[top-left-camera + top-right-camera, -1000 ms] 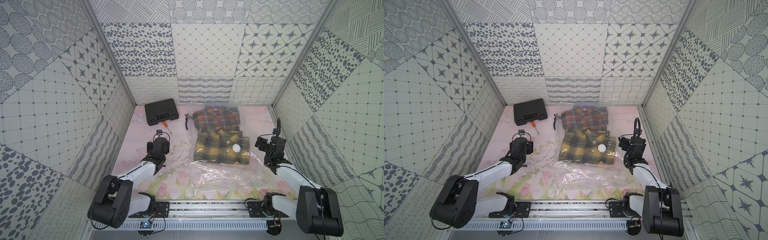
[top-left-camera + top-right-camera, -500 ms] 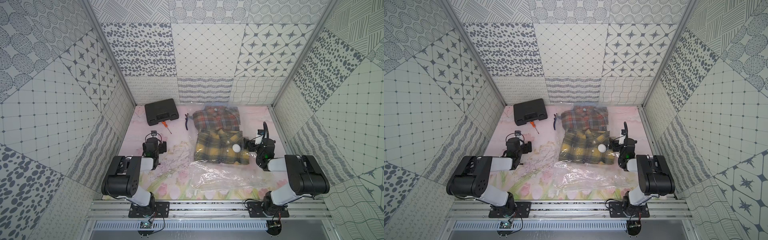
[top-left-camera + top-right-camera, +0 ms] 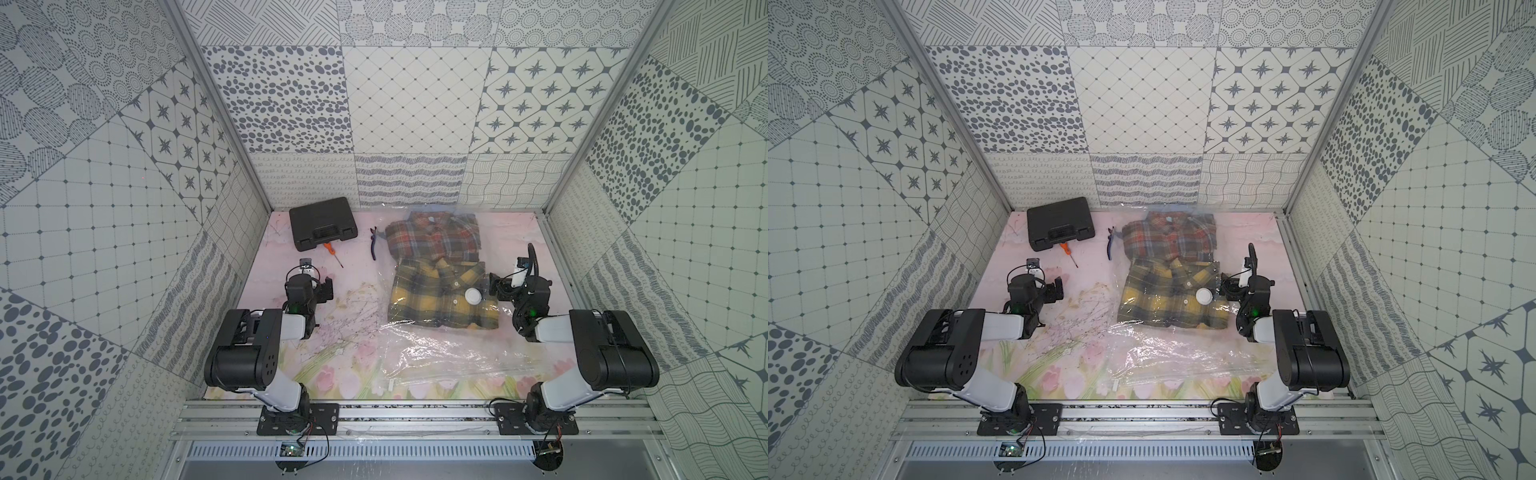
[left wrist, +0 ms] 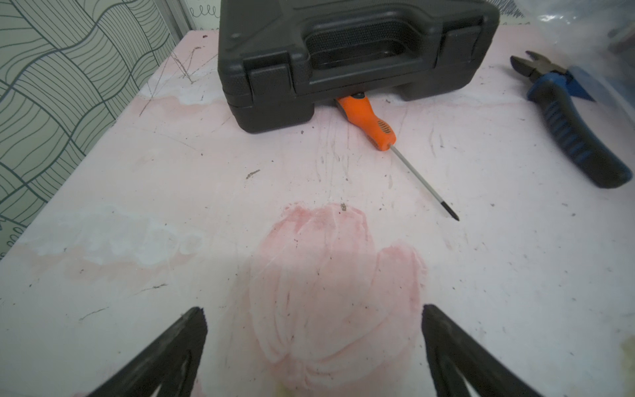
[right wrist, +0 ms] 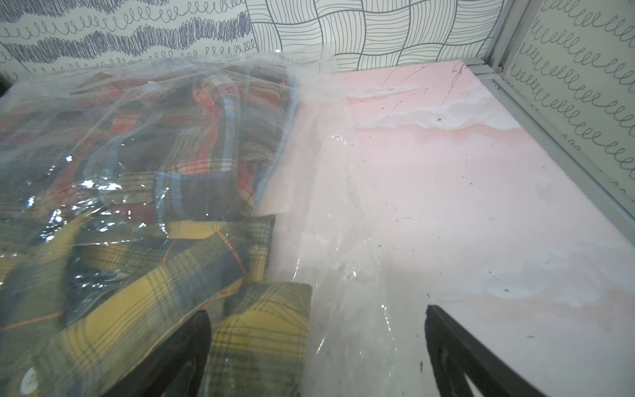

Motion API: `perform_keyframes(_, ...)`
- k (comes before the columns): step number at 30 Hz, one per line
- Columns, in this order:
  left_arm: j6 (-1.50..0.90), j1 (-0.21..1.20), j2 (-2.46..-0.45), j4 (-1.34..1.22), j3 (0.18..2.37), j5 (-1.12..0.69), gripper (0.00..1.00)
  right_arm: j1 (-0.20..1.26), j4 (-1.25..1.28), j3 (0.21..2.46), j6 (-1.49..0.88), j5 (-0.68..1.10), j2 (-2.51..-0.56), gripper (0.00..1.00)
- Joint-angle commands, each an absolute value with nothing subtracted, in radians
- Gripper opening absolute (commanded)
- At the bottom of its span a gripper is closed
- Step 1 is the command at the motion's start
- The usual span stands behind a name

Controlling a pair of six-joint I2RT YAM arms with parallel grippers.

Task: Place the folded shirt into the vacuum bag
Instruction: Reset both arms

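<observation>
— At the left side of the surface [image 4: 171, 206], what do you make out?

— First the left pincer [image 4: 312, 309]. Its fingers are spread wide with nothing between them, only bare pink below.

— And beyond it?

— A shut black case [image 3: 323, 222] sits close to the back wall. An orange-handled screwdriver [image 4: 372, 125] lies with the butt of its handle against the case's front edge. Further right, apart from both, are blue-handled pliers [image 4: 570, 127], just beside the bag's left edge.

— So where is the vacuum bag [image 3: 436, 353]?

— It lies flat across the middle and right of the surface, clear and crinkled, running from the back wall toward the arms' bases. A folded red plaid shirt [image 3: 432, 239] is under the plastic at the far end. The folded yellow plaid shirt [image 3: 440, 299] is also under the plastic, nearer, its collar edge meeting the red one. A round white valve cap [image 3: 473, 296] sits over the yellow shirt's right part.

— And the right pincer [image 5: 316, 311]?

— Released, gripping nothing. It is just beside the yellow shirt's right edge, near the cap. In the right wrist view one finger stands in front of the shirt's corner and the other over the surface. Whether either touches the plastic I cannot tell.
</observation>
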State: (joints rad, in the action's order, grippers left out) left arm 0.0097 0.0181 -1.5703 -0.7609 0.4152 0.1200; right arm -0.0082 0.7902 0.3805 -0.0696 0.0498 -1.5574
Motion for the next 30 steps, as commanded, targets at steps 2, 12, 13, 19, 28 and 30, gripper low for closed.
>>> perform_keyframes(2, -0.001, 0.015, -1.571, -0.826, 0.416, 0.093, 0.99, 0.001, 0.850, 0.400, -0.052, 0.027, -1.551, 0.98)
perform_keyframes(12, 0.000, 0.015, -1.572, -0.830, 0.414, 0.092, 0.99, 0.015, 0.836, 0.407, -0.040, 0.002, -1.551, 0.98)
perform_keyframes(13, 0.000, 0.015, -1.571, -0.830, 0.415, 0.093, 0.99, 0.015, 0.836, 0.408, -0.038, 0.003, -1.552, 0.98)
perform_keyframes(19, 0.000, 0.015, -1.572, -0.831, 0.414, 0.093, 0.99, 0.017, 0.836, 0.407, -0.037, 0.000, -1.551, 0.98)
perform_keyframes(28, 0.000, 0.015, -1.571, -0.830, 0.414, 0.092, 0.99, 0.020, 0.834, 0.410, -0.036, -0.003, -1.552, 0.98)
perform_keyframes(30, 0.000, 0.015, -1.571, -0.831, 0.415, 0.092, 0.99, 0.020, 0.835, 0.409, -0.037, -0.005, -1.551, 0.98)
